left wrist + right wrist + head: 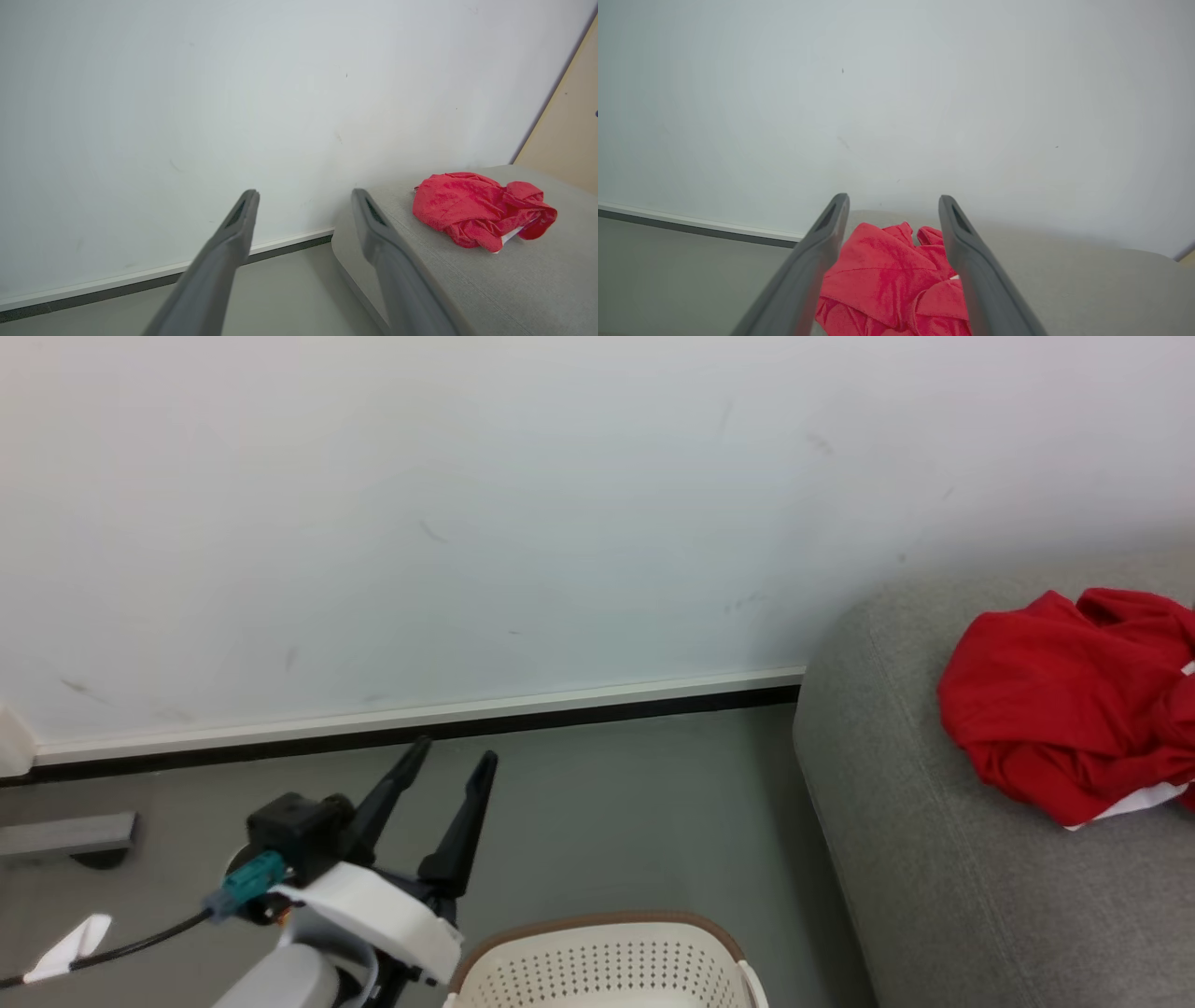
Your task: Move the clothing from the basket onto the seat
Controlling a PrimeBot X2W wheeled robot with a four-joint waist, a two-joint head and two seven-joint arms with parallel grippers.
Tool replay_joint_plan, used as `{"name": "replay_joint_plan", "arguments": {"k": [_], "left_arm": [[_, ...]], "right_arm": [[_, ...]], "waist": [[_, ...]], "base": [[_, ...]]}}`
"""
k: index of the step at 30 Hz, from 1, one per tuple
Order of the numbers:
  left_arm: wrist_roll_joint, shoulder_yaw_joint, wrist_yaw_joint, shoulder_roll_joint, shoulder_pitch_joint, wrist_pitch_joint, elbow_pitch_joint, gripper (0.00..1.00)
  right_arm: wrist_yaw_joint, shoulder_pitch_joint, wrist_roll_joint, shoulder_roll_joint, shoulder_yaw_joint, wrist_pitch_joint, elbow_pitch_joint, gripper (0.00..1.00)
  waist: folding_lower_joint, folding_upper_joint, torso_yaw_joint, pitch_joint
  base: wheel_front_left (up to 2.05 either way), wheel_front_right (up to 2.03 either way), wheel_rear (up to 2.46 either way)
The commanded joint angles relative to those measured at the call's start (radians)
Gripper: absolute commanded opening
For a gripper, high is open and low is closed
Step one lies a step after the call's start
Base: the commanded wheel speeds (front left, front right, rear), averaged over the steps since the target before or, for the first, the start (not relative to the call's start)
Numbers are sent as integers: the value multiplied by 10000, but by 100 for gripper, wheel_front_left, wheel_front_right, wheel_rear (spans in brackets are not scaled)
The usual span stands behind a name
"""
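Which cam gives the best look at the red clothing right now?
Left wrist view: the whole clothing shows, crumpled on the seat, white tag visible. Head view cuts it at the right edge. Right wrist view sees it partly behind the right gripper and cut at the bottom.

We see bright red clothing (1046, 700) with a white tag (1130, 805) on the plain light grey seat (934, 896). The basket (607, 975) is cream-white, dotted with holes, under a brown rim (597, 922).
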Motion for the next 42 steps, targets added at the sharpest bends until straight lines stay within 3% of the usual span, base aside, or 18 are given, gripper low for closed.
{"name": "replay_joint_plan", "arguments": {"k": [1,7,14,15,16,22,36,42], "left_arm": [[118,203,58,116,324,-1,-33,100],[455,1437,431,178,1302,-2,-207,100],[1225,3359,818,-554,2652,-2,-257,100],[1225,3359,818,-554,2652,-2,-257,100],[1498,3908,743,-845,3064,-2,-265,100],[2552,5233,275,-1623,3998,-1,-334,100],[4109,6866,-1017,-3042,4585,-3,-154,100],[4682,7130,-1479,-3297,4444,-3,167,100]], "right_arm": [[-25,341,-62,167,-165,-189,-112,100],[-25,1764,-627,1386,-740,-947,-722,100],[-25,3521,-1429,3015,-1477,-2307,-1365,100],[-25,3521,-1429,3015,-1477,-2307,-1365,100],[-25,4023,-1677,3424,-1605,-2788,-1472,100],[-26,5081,-2313,4349,-1676,-3836,-1395,100],[-26,5532,-3096,5459,-1552,-4186,-1229,100],[-26,5291,-3156,5456,-1439,-4188,-1289,100]], "waist": [[4,0,295,-237],[4,0,832,-455],[4,0,1309,-657],[4,0,1309,-657],[4,0,1381,-703],[4,0,1487,-748],[4,0,1306,-567],[4,0,1283,-612]], "base": [[0,0,0],[0,0,0],[0,0,0],[0,0,0],[0,0,0],[0,0,0],[0,0,0],[0,0,0]]}}
